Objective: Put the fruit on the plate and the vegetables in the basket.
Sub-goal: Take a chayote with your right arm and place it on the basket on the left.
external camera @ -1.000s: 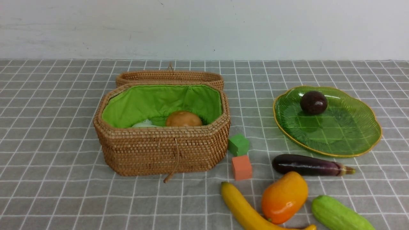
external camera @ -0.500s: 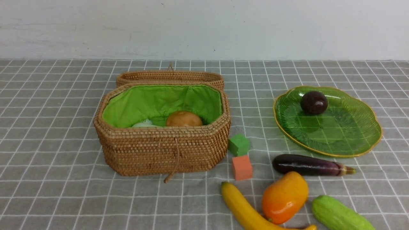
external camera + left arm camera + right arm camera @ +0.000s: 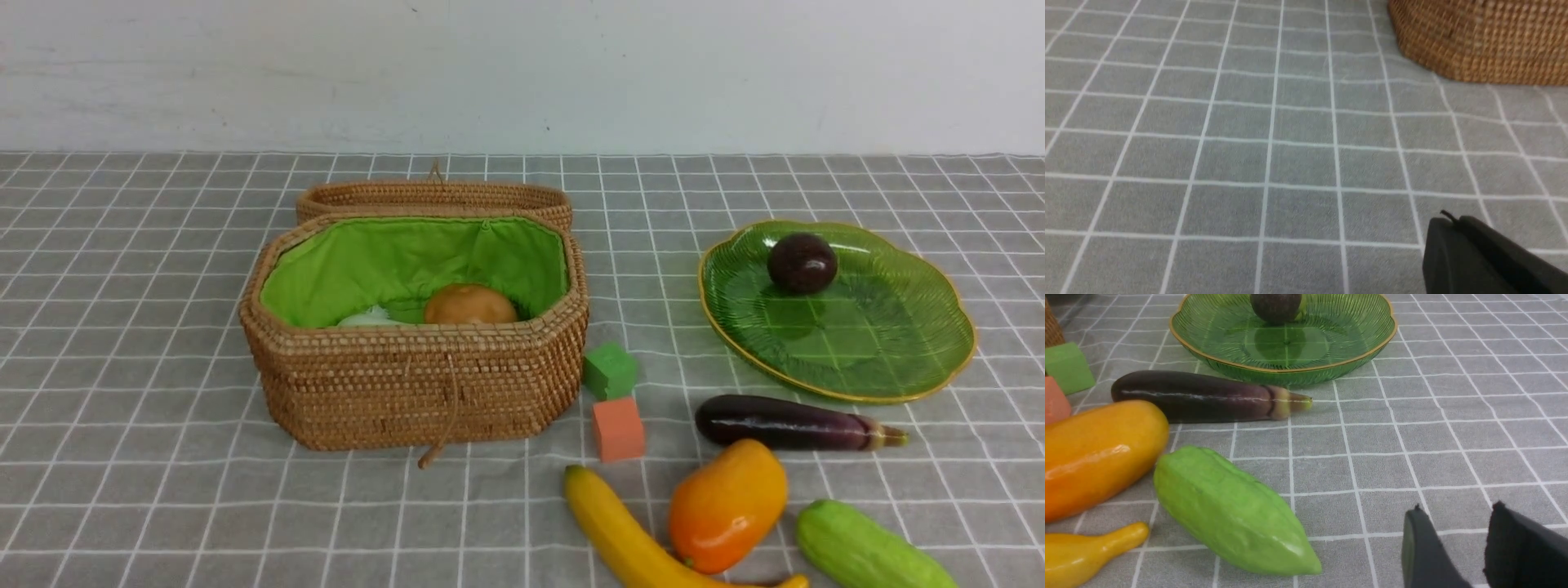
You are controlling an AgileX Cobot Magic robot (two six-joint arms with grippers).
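1. Left claw [image 3: 1449, 222]: jaws pressed together, nothing in them. It sits low over the grey checked tablecloth [image 3: 1249, 143], not far from a corner of the octagonal woven tan rattan basket [image 3: 408, 384].
2. Right claw [image 3: 1457, 510]: jaws partly apart, gap empty. I see it over bare cloth near the light green cucumber [image 3: 1229, 510].
3. Basket has a green lining, and its woven lid [image 3: 433, 194] is tipped back behind it. Brown-orange potato [image 3: 469, 304] is inside. The white bit left of it is probably the white radish [image 3: 371, 317], but the rim hides most of it.
4. Translucent green ribbed glass plate [image 3: 898, 343] with a gold rim sits right of the basket. Small round dark maroon fruit [image 3: 802, 262] is on its far side.
5. Loose on the cloth in front of the plate: long dark purple eggplant [image 3: 784, 422] just beside the rim, then the plump orange-yellow mango [image 3: 727, 502] nearer me. The long curved yellow banana [image 3: 624, 535] is against the mango's left side, and the cucumber lies to its right.
6. Small green cube [image 3: 609, 370] and small orange cube [image 3: 618, 428] sit between the basket and the eggplant.
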